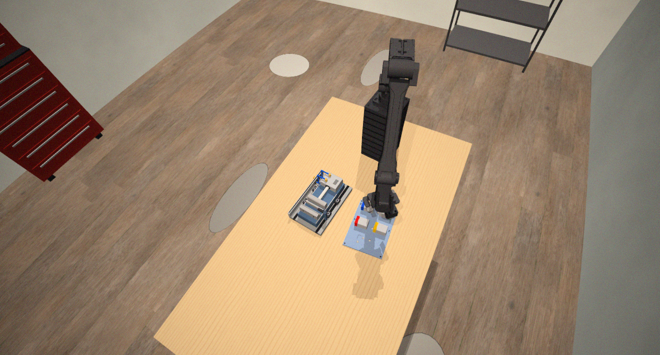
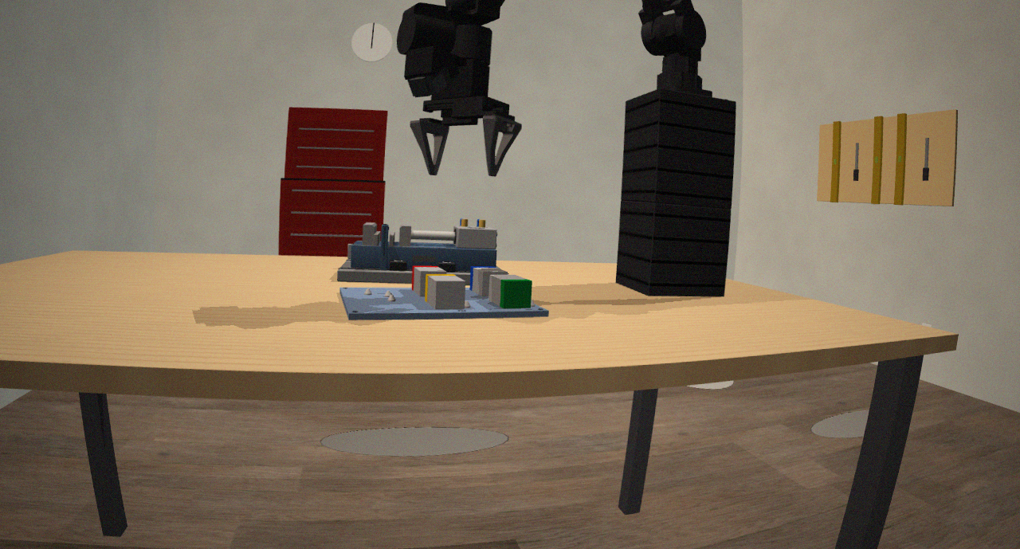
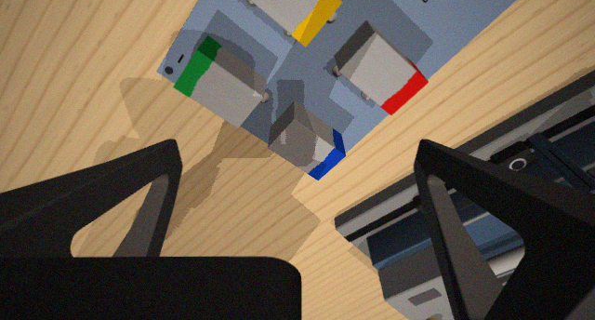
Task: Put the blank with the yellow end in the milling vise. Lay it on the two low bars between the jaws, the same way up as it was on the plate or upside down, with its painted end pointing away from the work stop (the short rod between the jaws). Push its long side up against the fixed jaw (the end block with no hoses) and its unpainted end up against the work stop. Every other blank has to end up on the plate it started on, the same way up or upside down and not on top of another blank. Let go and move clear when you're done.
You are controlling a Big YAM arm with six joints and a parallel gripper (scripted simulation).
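Note:
The grey blank with the yellow end [image 3: 293,8] sits on the blue plate [image 1: 369,231]; it also shows in the top view [image 1: 380,226] and the exterior view [image 2: 443,291]. Blanks with a red end [image 3: 381,75], a green end [image 3: 218,78] and a blue end [image 3: 307,140] sit on the same plate. The milling vise [image 1: 320,200] stands beside the plate, its jaws apart with nothing between them. My gripper [image 2: 463,153] hangs open and empty high above the plate's near edge, fingers wide [image 3: 293,194].
A tall black pedestal [image 2: 673,193] carries the arm at the table's back. Small locating pins [image 2: 378,293] stick up from the plate's free end. A red tool cabinet [image 2: 331,182] stands behind the table.

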